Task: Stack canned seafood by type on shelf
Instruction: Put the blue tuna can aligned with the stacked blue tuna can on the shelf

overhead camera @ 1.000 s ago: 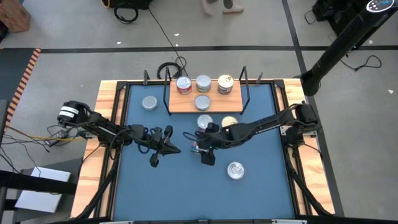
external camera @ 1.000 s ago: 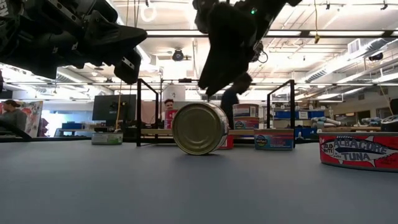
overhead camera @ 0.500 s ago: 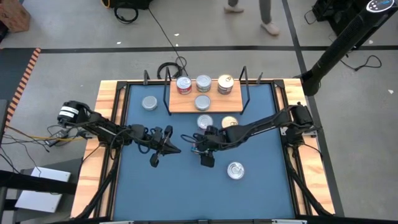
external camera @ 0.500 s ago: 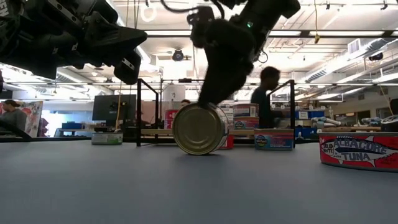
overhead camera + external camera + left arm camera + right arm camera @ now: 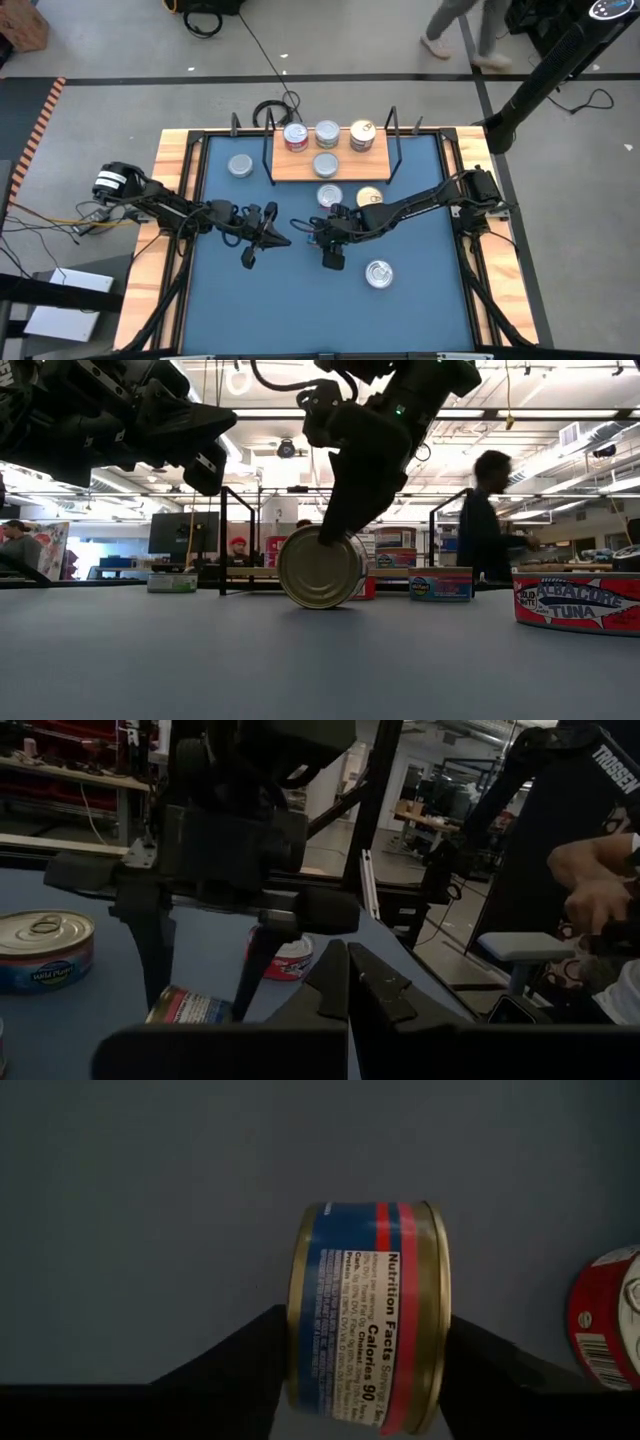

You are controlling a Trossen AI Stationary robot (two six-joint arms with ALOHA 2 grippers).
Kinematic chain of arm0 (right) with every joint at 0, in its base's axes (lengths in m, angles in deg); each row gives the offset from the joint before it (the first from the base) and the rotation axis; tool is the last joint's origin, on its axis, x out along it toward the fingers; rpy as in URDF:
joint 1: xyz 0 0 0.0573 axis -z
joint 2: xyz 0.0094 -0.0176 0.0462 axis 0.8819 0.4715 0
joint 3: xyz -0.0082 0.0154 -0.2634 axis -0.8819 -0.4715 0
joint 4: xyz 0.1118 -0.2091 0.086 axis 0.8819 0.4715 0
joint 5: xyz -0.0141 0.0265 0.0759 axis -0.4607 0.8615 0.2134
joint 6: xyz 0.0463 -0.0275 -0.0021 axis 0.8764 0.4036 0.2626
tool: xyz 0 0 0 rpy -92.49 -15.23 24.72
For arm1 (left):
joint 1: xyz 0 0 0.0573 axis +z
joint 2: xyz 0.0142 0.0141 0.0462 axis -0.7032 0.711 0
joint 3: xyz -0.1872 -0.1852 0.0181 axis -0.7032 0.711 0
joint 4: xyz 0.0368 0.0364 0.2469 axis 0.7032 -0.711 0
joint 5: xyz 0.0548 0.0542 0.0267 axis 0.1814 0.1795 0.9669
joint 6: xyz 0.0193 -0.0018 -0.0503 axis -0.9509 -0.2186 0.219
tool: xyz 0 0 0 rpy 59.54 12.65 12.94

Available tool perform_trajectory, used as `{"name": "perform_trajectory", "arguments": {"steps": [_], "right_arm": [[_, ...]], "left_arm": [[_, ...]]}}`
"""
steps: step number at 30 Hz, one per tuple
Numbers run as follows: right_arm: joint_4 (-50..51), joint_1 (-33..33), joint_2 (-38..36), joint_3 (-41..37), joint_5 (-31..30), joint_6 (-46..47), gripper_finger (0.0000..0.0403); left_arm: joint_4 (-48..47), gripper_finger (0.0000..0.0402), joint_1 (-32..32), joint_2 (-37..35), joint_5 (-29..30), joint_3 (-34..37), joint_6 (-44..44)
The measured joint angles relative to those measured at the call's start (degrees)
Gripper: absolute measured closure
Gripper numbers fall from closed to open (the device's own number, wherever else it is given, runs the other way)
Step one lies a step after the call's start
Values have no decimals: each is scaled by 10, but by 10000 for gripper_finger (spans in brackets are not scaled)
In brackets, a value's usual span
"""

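Observation:
A blue-and-red labelled tin of canned seafood [image 5: 365, 1315] stands on its edge on the blue table [image 5: 250, 310], its flat gold end facing the near side [image 5: 320, 570]. My right gripper [image 5: 365, 1335] comes down over it from the right and is closing on it. My left gripper [image 5: 283, 239] hovers shut and level just left of it, touching nothing. The wooden shelf [image 5: 290, 172] at the far side carries several tins, among them a red one [image 5: 295, 137] and a gold-topped one [image 5: 362, 135]. My right gripper has the tin between its two fingers, one at each flat end [image 5: 292, 1350]. The fingers [image 5: 337, 525] slant down from above and from the table's right. The tin stays upright on its rim, resting on the table.
Loose tins lie on the table: one at far left [image 5: 240, 166], two before the shelf [image 5: 329, 195] [image 5: 369, 196], and one nearer the front [image 5: 378, 273]. The shelf's black wire uprights [image 5: 393, 140] stand at its ends. A person walks behind the table.
My right gripper has sunk toward the upright tin and shifted slightly left, its fingers now down around the tin's top. The tin has stayed where it was.

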Motion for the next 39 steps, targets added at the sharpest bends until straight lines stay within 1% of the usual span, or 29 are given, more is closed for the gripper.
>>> {"name": "perform_trajectory", "arguments": {"steps": [3, 7, 10, 13, 17, 23, 25, 29, 32, 35, 39], "right_arm": [[-1, 0, -2, 0, 0, -6, 208], [17, 0, -13, 5, -1, -21, 208], [58, -6, -25, 31, -29, -41, 208], [131, -17, -34, 64, -97, -71, 208], [230, -28, -44, 99, -206, -96, 208], [345, -16, -51, 94, -362, -106, 208], [353, -4, -51, 86, -385, -107, 208], [348, 25, -51, 53, -393, -119, 208], [334, 48, -51, 18, -419, -136, 208], [303, 67, -51, -17, -445, -164, 208], [246, 90, -51, -56, -448, -197, 209]], "left_arm": [[0, 400, 0, 0, 0, 0, 0], [0, 400, 0, 0, 0, 0, 0], [0, 400, 0, 0, 0, 0, 0], [1, 400, 0, 0, 0, 0, 0], [1, 400, 0, 0, 0, 0, 0], [1, 400, 0, 0, 0, 0, -1], [1, 400, 0, 0, 0, 0, -1], [1, 400, 0, 0, 0, 0, -1], [1, 400, 0, 0, 0, 0, -1], [0, 400, 0, 0, 0, 0, -1], [0, 400, 0, 0, 0, 0, -1]]}}
